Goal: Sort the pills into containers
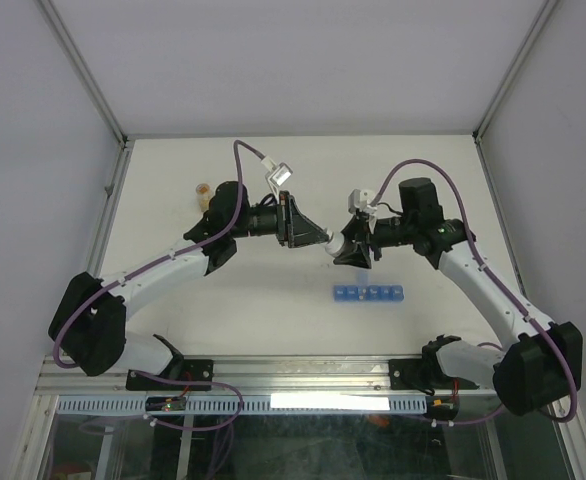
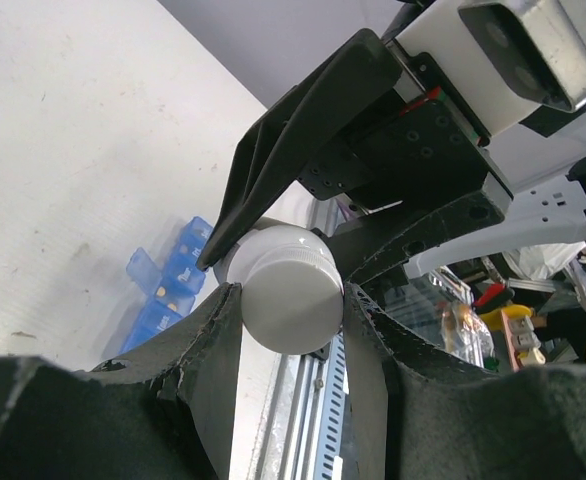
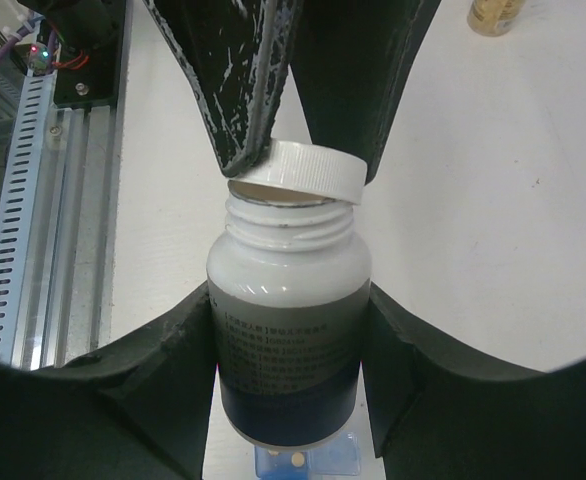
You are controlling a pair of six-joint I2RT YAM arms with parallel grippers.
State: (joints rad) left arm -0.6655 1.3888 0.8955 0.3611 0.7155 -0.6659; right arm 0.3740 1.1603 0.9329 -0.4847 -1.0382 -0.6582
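Observation:
My right gripper (image 3: 288, 300) is shut on a white pill bottle (image 3: 288, 330) with a dark label and holds it above the table. My left gripper (image 2: 293, 297) is shut on the bottle's white screw cap (image 2: 285, 290). In the right wrist view the cap (image 3: 298, 172) sits tilted, just off the threaded neck. In the top view both grippers meet at mid-table, left (image 1: 325, 243) and right (image 1: 351, 252). The blue pill-organizer strip (image 1: 369, 294) lies below them with one lid open; pale pills show in one compartment (image 2: 168, 285), (image 3: 308, 462).
A small clear bottle with tan contents (image 1: 204, 192) stands at the far left behind the left arm; it also shows in the right wrist view (image 3: 495, 14). A slotted metal rail (image 3: 33, 200) runs along the table's near edge.

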